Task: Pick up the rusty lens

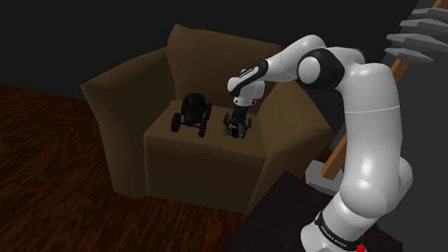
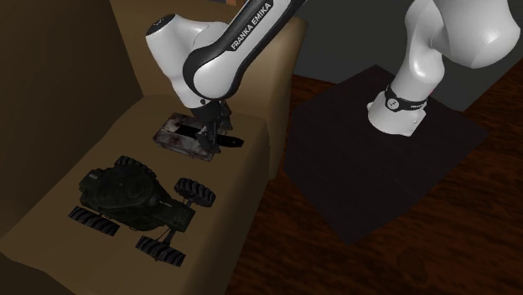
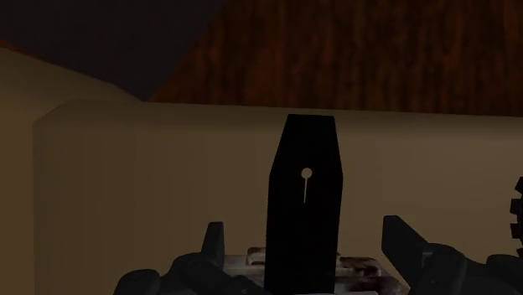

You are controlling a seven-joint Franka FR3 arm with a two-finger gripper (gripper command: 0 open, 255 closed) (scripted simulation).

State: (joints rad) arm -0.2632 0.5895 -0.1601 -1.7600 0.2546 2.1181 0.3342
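The rusty lens is a flat grey-and-rust-stained piece with a black flat part that sticks out sideways. It lies on the brown armchair's seat cushion, near the side facing the stand. My black gripper reaches straight down onto it. In the wrist view the gripper is open: its fingers stand apart on either side of the lens's black flat part, and the stained body shows low between them. The lens rests on the cushion.
A dark green wheeled toy rover sits on the same cushion beside the lens, and one of its wheels shows near the gripper. The armchair's arms and back flank the seat. The dark stand sits on the wood floor, with stairs behind it.
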